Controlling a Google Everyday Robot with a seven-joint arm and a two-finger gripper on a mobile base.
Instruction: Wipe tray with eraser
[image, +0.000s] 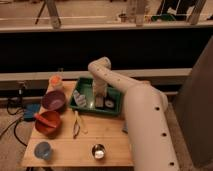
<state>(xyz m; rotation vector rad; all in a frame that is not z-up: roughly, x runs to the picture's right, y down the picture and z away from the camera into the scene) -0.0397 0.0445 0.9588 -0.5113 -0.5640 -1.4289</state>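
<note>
Starting at the near edge of the wooden table (65, 155), a small blue cup (43, 149) sits at the left corner and a shiny metal cup (98, 151) stands toward the middle. A step further in, there's the red bowl (48, 122) with something resting across it, and just to its right a pair of tongs (77, 124) lies on the wood. The big white arm (145, 125) sweeps up from the lower right, bends at its elbow and drops straight down. Beyond the red bowl comes the purple bowl (54, 100), and beside that, the green tray (86, 87), near the table's far edge. The gripper (100, 96) is down inside the tray, low over its floor; whether it holds anything, I cannot tell from here. A pale object (78, 96) lies in the tray's left part, and a small dark piece (109, 104) lies just right of the gripper. Furthest back on the table, an orange item (56, 80) stands behind the purple bowl.
</note>
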